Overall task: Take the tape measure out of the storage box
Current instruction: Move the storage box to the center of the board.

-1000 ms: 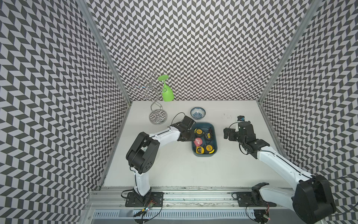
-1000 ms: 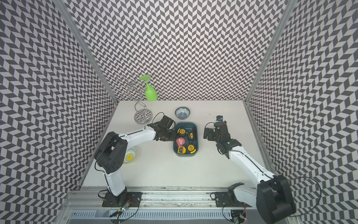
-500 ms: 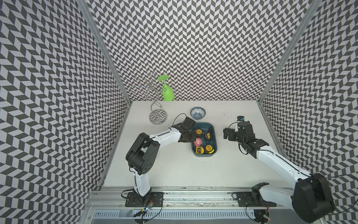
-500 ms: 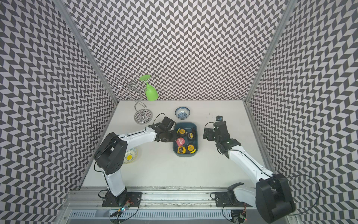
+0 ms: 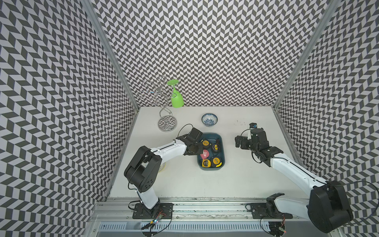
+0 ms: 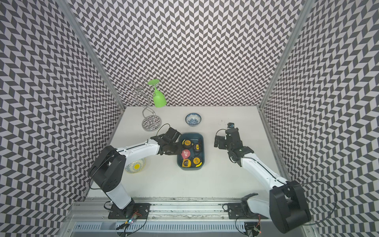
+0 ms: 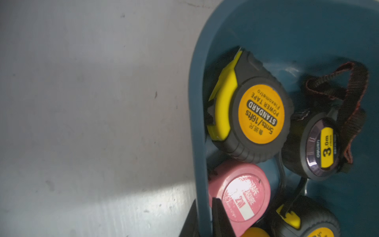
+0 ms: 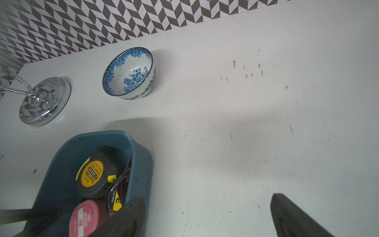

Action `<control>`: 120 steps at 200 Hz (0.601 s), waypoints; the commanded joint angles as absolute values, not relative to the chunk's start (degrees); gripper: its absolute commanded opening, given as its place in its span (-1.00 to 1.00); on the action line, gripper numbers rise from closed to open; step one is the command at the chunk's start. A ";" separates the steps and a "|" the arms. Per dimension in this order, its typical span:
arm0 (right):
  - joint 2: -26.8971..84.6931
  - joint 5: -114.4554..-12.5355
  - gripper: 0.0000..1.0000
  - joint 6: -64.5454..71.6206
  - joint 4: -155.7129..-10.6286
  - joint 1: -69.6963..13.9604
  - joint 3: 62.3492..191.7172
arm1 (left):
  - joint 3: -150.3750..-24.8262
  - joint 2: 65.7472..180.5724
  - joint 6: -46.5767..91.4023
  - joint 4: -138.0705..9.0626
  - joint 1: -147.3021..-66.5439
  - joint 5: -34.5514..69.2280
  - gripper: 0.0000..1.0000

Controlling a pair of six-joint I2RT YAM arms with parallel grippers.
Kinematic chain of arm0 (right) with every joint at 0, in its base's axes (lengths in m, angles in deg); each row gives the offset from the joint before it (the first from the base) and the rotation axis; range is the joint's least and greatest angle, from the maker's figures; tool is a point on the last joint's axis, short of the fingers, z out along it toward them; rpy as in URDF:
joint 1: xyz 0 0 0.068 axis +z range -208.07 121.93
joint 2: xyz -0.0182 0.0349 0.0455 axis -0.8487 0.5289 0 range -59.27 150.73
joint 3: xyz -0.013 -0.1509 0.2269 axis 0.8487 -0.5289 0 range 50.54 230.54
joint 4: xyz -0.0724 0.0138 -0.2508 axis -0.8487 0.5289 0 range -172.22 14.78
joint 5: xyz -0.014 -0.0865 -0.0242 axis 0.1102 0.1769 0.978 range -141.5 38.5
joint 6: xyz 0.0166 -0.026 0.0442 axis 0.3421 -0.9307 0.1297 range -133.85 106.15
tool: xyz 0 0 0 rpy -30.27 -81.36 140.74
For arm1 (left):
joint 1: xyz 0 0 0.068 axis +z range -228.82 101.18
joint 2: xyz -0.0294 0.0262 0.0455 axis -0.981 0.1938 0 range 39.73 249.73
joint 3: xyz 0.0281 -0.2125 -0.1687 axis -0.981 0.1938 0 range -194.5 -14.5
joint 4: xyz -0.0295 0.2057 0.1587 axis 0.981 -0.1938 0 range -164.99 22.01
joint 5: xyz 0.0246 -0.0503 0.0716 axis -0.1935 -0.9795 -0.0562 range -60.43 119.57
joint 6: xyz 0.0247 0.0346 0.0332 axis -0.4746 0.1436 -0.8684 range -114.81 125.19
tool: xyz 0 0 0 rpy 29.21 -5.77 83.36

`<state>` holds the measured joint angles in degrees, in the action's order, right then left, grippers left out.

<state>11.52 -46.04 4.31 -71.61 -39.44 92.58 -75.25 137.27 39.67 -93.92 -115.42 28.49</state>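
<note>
With its arm stretched low, the left gripper [image 7: 204, 205] pinches the rim of the shallow teal-blue plastic storage box [image 7: 195, 115], while the right gripper [image 8: 207, 199] hovers wide open and empty.

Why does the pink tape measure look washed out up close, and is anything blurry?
In the left wrist view, glare whitens the label of the pink tape measure, and the storage box rim looks soft. In the right wrist view, the right gripper is out of focus and a shadow crosses the table. Both top views look sharp.
</note>
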 commanded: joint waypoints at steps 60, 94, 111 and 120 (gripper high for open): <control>12.87 -49.05 0.99 4.81 -74.62 -39.08 94.75 | -63.22 123.68 43.65 -102.13 -115.21 32.09 -0.72; 14.05 -49.93 0.99 4.83 -74.93 -38.66 95.23 | -59.12 117.85 46.00 -105.97 -115.21 33.99 -0.72; 14.53 -50.14 0.99 4.73 -75.09 -38.42 95.52 | -57.30 116.06 46.82 -106.99 -115.21 34.48 -0.72; 14.72 -50.21 0.99 4.70 -75.10 -38.30 95.71 | -56.51 115.49 47.18 -107.04 -115.21 34.55 -0.72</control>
